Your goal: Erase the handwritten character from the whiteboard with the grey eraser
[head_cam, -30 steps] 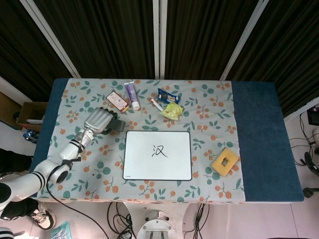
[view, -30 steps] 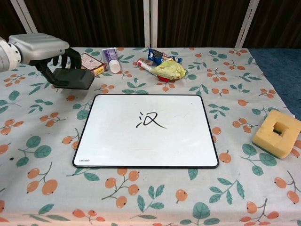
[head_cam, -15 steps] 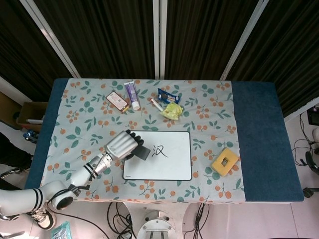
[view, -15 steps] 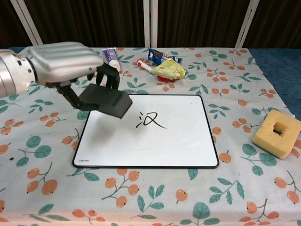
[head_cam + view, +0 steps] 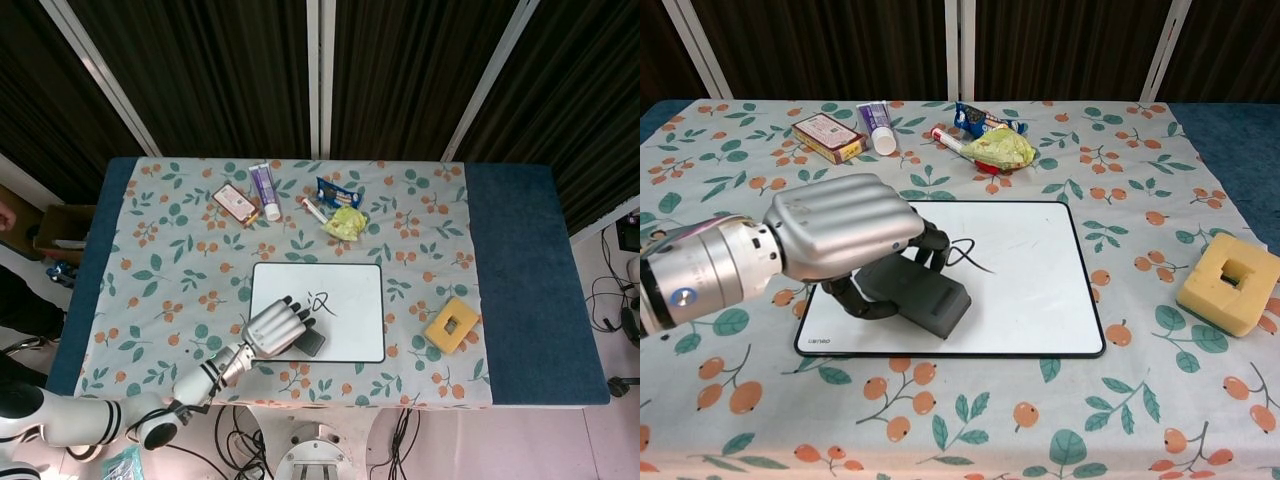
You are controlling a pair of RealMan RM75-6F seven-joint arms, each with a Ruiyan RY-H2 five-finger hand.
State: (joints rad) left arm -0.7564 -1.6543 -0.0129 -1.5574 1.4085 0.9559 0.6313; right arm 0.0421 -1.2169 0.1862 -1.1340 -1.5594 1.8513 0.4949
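The whiteboard (image 5: 350, 320) (image 5: 1035, 290) lies at the table's front middle with a black handwritten character (image 5: 320, 300) (image 5: 975, 255) on it, partly hidden by my fingers in the chest view. My left hand (image 5: 276, 328) (image 5: 840, 240) grips the grey eraser (image 5: 312, 343) (image 5: 925, 297) over the board's front left part, just in front and left of the character. I cannot tell whether the eraser touches the board. My right hand is out of both views.
A yellow sponge block (image 5: 451, 324) (image 5: 1229, 283) sits right of the board. Behind the board lie a yellow-green packet (image 5: 346, 222) (image 5: 1004, 147), a blue wrapper (image 5: 333, 190), a white tube (image 5: 264, 190) (image 5: 876, 127) and a small box (image 5: 235, 203) (image 5: 826, 137).
My left hand has carried the eraser from the board's back left corner toward the front and right, over the board beside the character. The character looks unchanged.
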